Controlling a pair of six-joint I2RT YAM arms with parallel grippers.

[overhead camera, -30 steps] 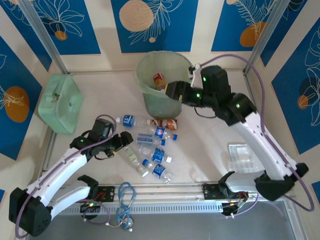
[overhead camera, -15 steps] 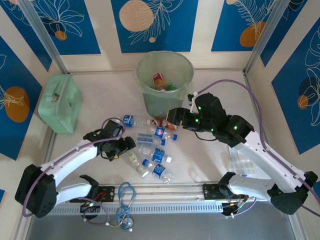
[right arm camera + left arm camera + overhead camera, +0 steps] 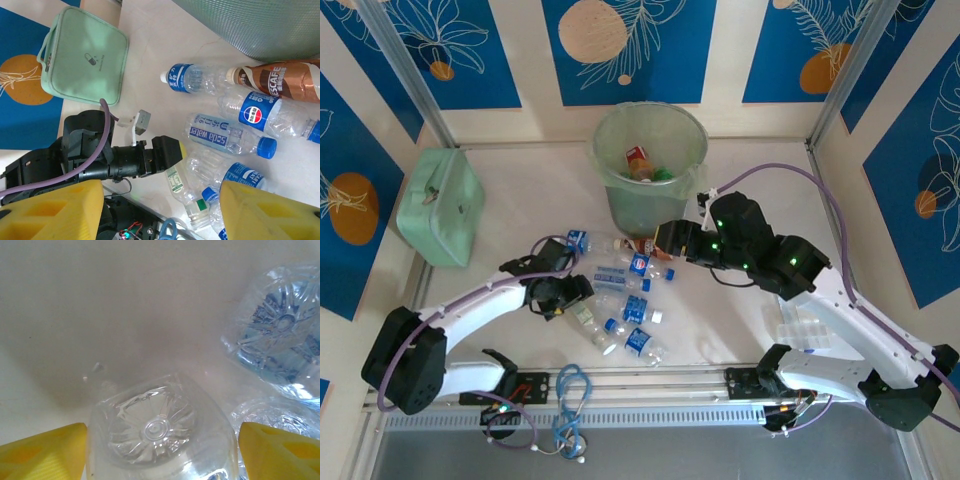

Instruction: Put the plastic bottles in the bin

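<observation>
**Bin** (image 3: 630, 210): round, pale green, lined with a clear bag. Far middle of the tabletop (image 3: 520, 180). Already holding a red-labelled bottle (image 3: 638, 158) and a green one (image 3: 663, 175).

**Bottles left to move:** a loose heap (image 3: 623, 285) lying flat on the tabletop, on the near side of the bin, between the two arms. Among them a brown coffee-labelled bottle (image 3: 280, 75) just beside the bin's foot, and several clear ones (image 3: 220, 135) with blue labels and caps.

**Left hand** (image 3: 570, 293): at the left edge of the heap. Fingers (image 3: 45, 452) apart, one on either side of the bottom of a clear bottle (image 3: 157, 432), close against its walls. No squeeze to be seen.

**Right hand** (image 3: 667, 240): over the far end of the heap, near the brown bottle. Fingers (image 3: 270, 210) apart, nothing between them.

**Mint-green case** (image 3: 440, 205): far left, no part in the job.

**Step in hand, by judgement:** pick-up of the clear bottle by the left hand. Task at an early stage, with most bottles on the tabletop.

**Next move, by judgement:** a close firm enough for a light, slick, rounded body, then a lift clear of its neighbours. After that, a carry far and right to above the bin's rim, then release.
</observation>
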